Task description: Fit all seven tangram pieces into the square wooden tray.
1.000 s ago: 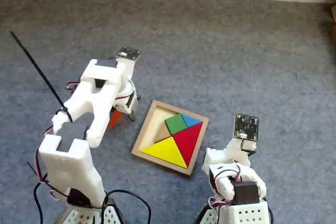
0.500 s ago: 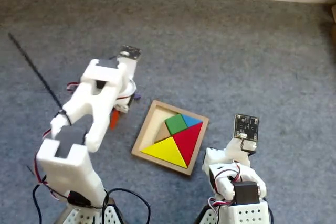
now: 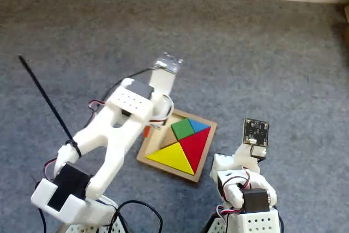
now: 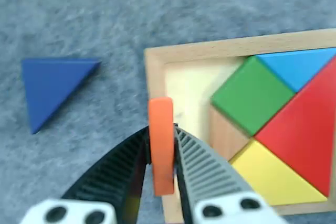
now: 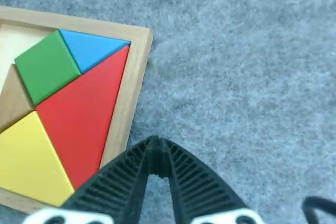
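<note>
The left arm has swung from the carpet over to the tray. The left gripper point(image 4: 161, 129) is clamped on the orange piece point(image 4: 160, 145), which stands on edge over the tray point(image 4: 153, 77) rim beside its bare corner. The green square point(image 4: 252, 95), red triangle point(image 4: 302, 135) and yellow triangle point(image 4: 273, 177) lie inside. The dark blue triangle point(image 4: 50, 85) lies on the carpet near that rim. The right gripper point(image 5: 156, 153), fingers together, hangs off the tray's opposite edge.

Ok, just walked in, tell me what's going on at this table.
The left gripper is shut on an orange tangram piece, held edge-on above the wooden tray at its rim, beside the tray's bare corner. Five pieces already lie in the tray: a green square, light blue triangle, red triangle, yellow triangle and a brown piece. A dark blue triangle lies on the grey mat outside the tray. The right gripper hangs shut over the mat beside the tray, holding nothing.
</note>
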Motion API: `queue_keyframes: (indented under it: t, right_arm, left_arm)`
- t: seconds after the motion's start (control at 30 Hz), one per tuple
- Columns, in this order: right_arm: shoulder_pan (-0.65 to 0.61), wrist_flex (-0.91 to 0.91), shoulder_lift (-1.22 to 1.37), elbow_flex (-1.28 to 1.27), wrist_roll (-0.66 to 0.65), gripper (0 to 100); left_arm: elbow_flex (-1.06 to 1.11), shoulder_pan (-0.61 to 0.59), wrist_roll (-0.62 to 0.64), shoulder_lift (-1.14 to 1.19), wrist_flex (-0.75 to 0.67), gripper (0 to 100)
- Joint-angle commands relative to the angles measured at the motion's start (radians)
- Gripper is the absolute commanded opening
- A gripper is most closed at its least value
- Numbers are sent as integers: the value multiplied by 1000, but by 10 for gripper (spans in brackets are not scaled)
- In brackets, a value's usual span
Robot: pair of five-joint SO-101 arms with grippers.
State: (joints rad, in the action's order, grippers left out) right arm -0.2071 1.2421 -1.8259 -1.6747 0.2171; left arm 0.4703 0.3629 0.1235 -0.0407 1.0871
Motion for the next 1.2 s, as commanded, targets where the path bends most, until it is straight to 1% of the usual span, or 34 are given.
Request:
queue_keyframes:
  t: [0.0,0.2,0.33,0.4,0.87,0.97,1.03,1.17]
  right_arm:
    - [-10,8,-21,-153,9,6]
    - [-10,8,-21,-153,9,6]
    - [-12,8,-21,-153,9,6]
    - [-12,8,-21,-153,9,6]
    - [-12,8,-21,-153,9,6]
    - [-12,8,-21,-153,9,6]
    - [-12,8,-21,-153,9,6]
    - [-12,8,-21,-153,9,6]
  left_arm:
    - [-13,62,12,42,-52,5]
    - [-16,87,12,97,-81,19]
    - [-15,77,12,97,-75,133]
    - [-13,65,12,97,-75,171]
    - [-16,-45,5,96,-68,175]
    - [-16,-51,5,96,-66,175]
    - [-22,-44,5,94,-46,176]
    - [-85,-48,11,58,37,179]
